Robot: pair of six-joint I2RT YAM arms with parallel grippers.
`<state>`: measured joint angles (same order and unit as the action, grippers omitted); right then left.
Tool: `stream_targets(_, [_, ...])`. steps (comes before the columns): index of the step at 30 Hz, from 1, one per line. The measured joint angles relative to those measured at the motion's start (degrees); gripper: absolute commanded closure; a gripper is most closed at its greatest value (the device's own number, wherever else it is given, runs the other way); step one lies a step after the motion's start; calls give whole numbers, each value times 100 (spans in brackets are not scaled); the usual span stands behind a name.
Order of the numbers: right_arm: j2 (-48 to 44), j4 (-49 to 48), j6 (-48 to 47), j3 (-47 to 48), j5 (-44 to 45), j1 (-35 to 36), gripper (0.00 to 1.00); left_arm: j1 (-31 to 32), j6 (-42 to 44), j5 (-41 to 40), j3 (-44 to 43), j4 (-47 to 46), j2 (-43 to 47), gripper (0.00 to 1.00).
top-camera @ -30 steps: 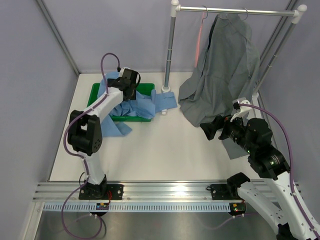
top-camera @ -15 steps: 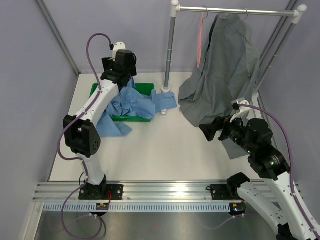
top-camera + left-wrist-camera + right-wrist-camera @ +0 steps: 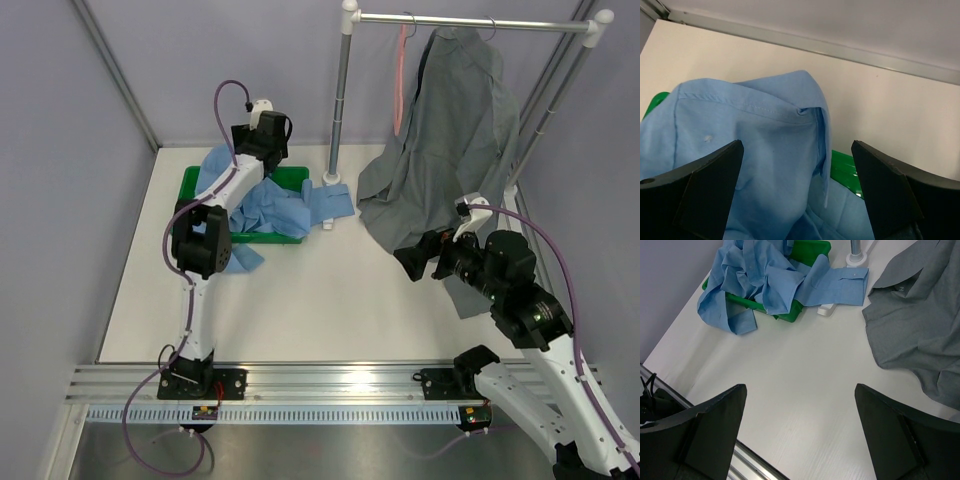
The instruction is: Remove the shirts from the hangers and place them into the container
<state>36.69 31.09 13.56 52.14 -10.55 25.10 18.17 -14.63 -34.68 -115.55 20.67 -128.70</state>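
The light blue shirt (image 3: 275, 205) already lies bunched in and over the green container (image 3: 275, 238) at 10 o'clock on the desk (image 3: 300, 300), with one sleeve trailing out toward 3 o'clock, and the garment the coming move turns on is, by my judgement, this one. The grey shirt (image 3: 450, 140) hangs from the rail (image 3: 450, 19) at 1 o'clock of the top view, its collar on a hanger of which only the hook (image 3: 488, 22) shows. Its long axis runs from that hook at 12 o'clock down toward 7 o'clock, where the lower part spreads out on the desk. The pink hanger (image 3: 400, 80) hangs bare just at 9 o'clock of the collar.

The right fingers (image 3: 715, 420) are spread wide and grasp nothing. They hover over the desk near the grey shirt's hem, at its 6 o'clock, with their tips pointing toward 10 o'clock. In the right wrist view the grey cloth sits off line at 1 to 2 o'clock, while the container shows at 11 o'clock. So these fingers aim past the shirt and not at it. Reaching the collar would likely call for a swing toward 12 to 1 o'clock and a long rise along the shirt's axis.

The left fingers (image 3: 705, 185) are released too, with nothing clamped between them. They hang above the far side of the container with the blue collar just beneath. From them the grey shirt lies well apart at 3 o'clock, beyond the rack post (image 3: 342, 100). The right arm is plainly the nearer one.
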Motion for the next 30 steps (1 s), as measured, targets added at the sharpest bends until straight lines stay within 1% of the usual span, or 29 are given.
stream_targets(2, [13,0,0,0,-17,0,1,-48,-13,4,-2,-46,-177,9])
stream_targets(5, [15,0,-2,0,-55,0,1,-120,-42,4,-7,-96,-358,18])
stream_targets(9, [15,0,0,-2,-96,0,1,-208,-83,22,-37,-175,-514,43])
stream_targets(10, [13,0,0,-4,-105,0,0,-225,-81,31,-37,-208,-538,59])
stream_targets(12, [13,0,-2,-9,-109,0,1,-251,-79,50,-37,-240,-553,77])
stream_targets(13, [13,0,0,-11,-111,0,0,-258,-63,55,-39,-251,-553,93])
stream_targets(14, [15,0,-2,-11,-111,0,1,-267,-24,55,-42,-282,-553,100])
stream_targets(18, [15,-2,-2,-11,-116,0,1,-280,118,70,-13,-422,-522,100])
stream_targets(21, [13,-2,-2,-11,-118,0,0,-280,184,138,341,-492,-229,100])
stream_targets(25, [7,-4,-2,-13,-120,0,0,-273,216,264,839,-413,546,100])
stream_targets(30, [-28,-7,-2,-22,-120,0,1,-238,120,446,1596,-271,1891,100])
